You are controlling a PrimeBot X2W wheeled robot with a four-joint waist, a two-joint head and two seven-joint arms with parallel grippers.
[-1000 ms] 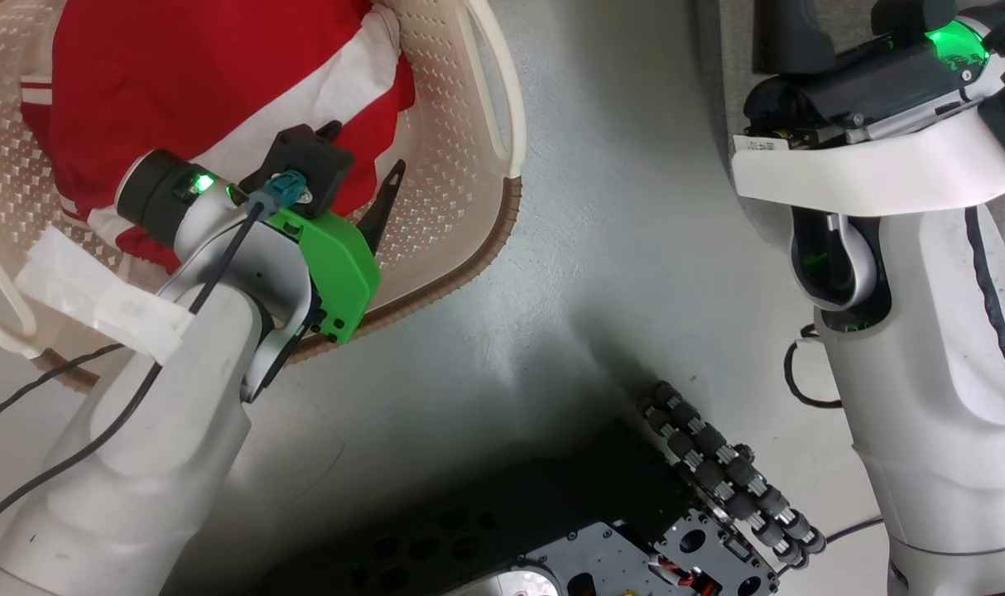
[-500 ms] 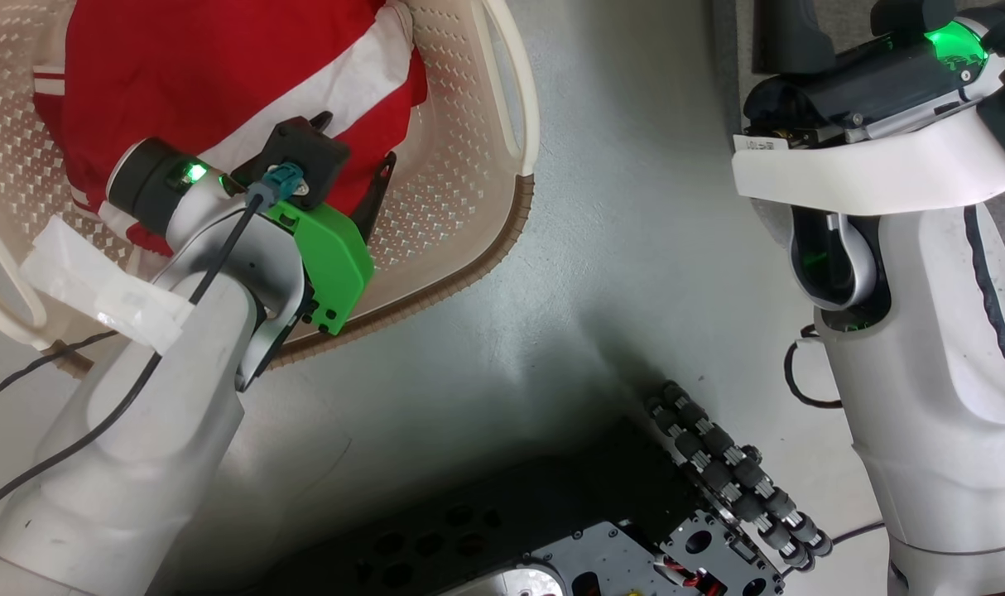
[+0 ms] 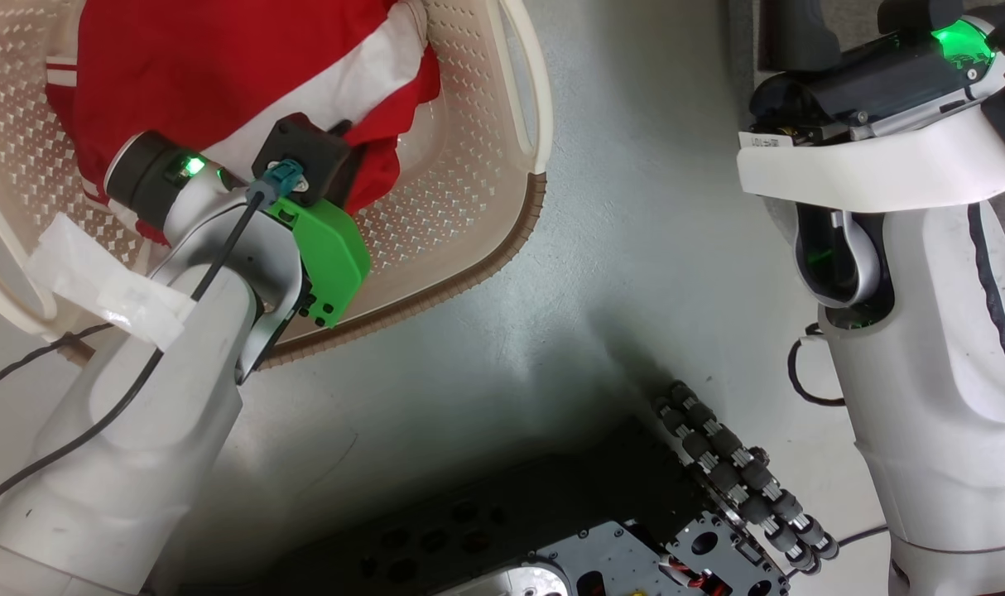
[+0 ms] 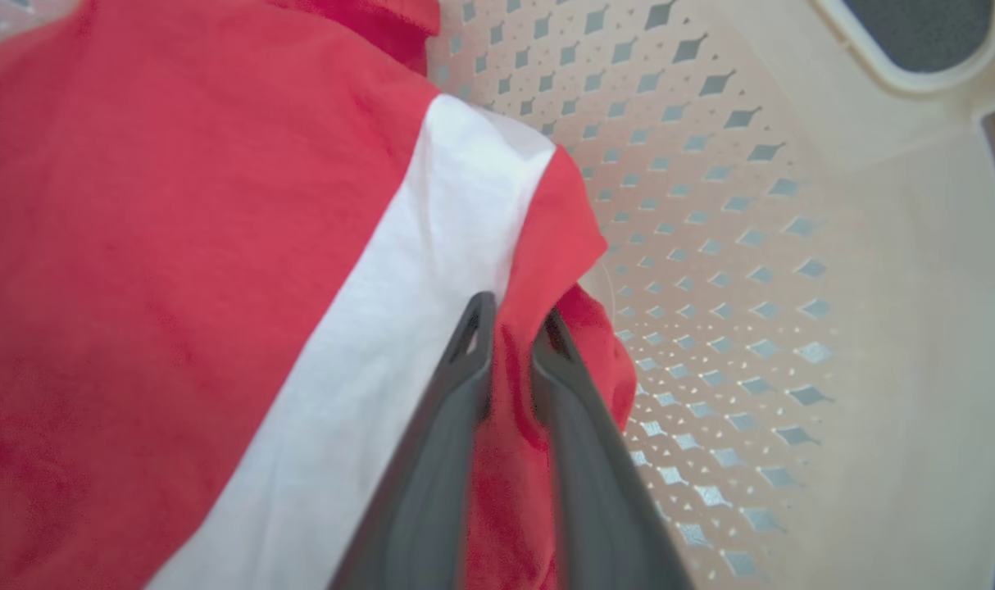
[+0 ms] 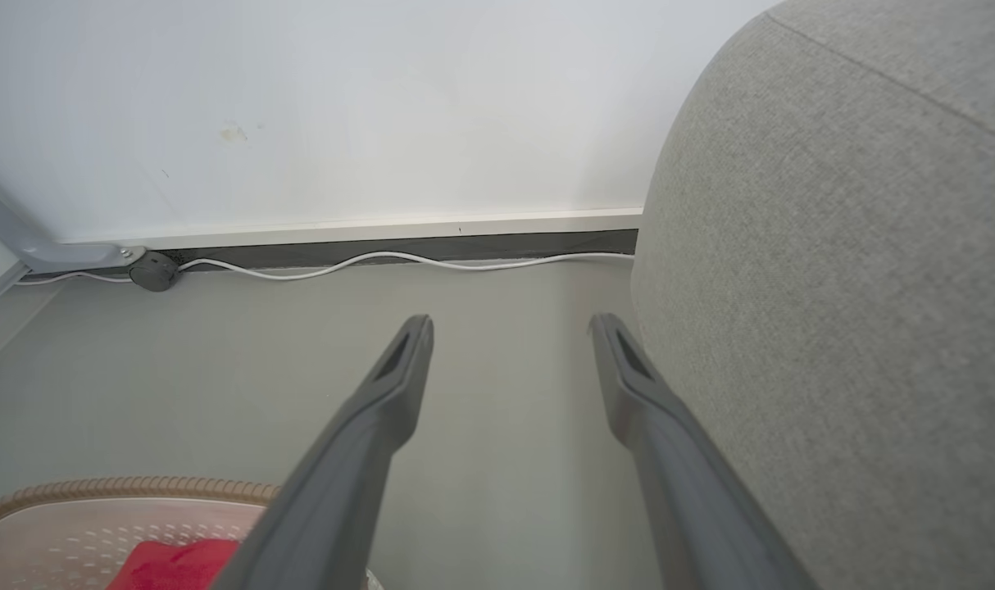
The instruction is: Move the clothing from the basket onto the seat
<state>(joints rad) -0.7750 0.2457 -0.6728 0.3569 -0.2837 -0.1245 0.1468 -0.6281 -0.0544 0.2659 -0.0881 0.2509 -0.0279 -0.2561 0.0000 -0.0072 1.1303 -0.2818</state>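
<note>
The clothing (image 3: 221,74) is a red garment with a broad white stripe, lying heaped in the cream perforated basket (image 3: 469,207) at the upper left of the head view. My left gripper (image 4: 514,324) reaches down inside the basket, its two fingers shut on a fold of red cloth (image 4: 506,426) beside the white stripe. In the head view its fingertips are buried in the fabric past the green wrist cover (image 3: 324,257). My right gripper (image 5: 510,328) hangs open above bare floor, close beside the grey woven seat (image 5: 833,287), holding nothing.
The basket's brown rim (image 5: 120,489) shows low in the right wrist view. A white cable (image 5: 383,260) runs along the wall's base. My dark base with its roller wheel (image 3: 734,472) sits on the grey floor below, and the right arm (image 3: 925,372) stands at the right.
My left gripper's fingers stood apart over the garment; they have sunk into it and closed on a red fold. The head view has shifted a little. The right arm has kept still.
</note>
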